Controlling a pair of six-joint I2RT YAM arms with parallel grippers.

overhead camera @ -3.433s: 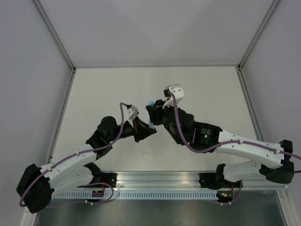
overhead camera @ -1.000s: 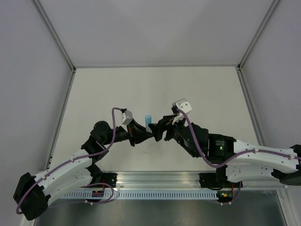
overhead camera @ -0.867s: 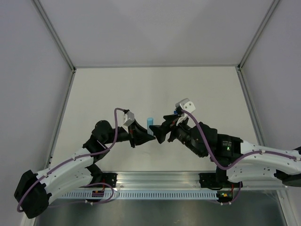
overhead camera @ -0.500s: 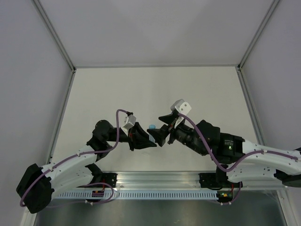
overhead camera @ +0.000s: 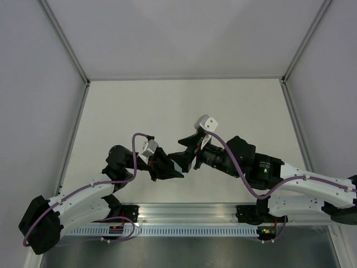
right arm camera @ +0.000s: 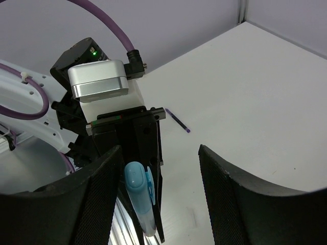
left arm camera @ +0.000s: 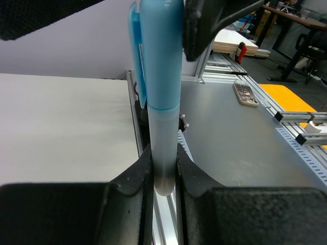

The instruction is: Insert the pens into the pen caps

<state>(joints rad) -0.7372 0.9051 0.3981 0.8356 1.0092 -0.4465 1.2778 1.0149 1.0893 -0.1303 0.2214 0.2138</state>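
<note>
Between the two arms, over the near part of the white table, the left gripper was pinched on the lower barrel of a pale blue plastic pen, held upright. Its pale translucent blue clipped cap appeared seated on top. The right gripper stood spread, one finger either side of the cap, with no contact confirmed. The pen lay toward 7 o'clock in that gap, close to the 9 o'clock finger. Judged light, stiff and smooth, the pen was liable to slip or twist, and the cap was best taken across its body, clear of the clip. A slim dark stick-like pen lay on the table at 1 o'clock.
</note>
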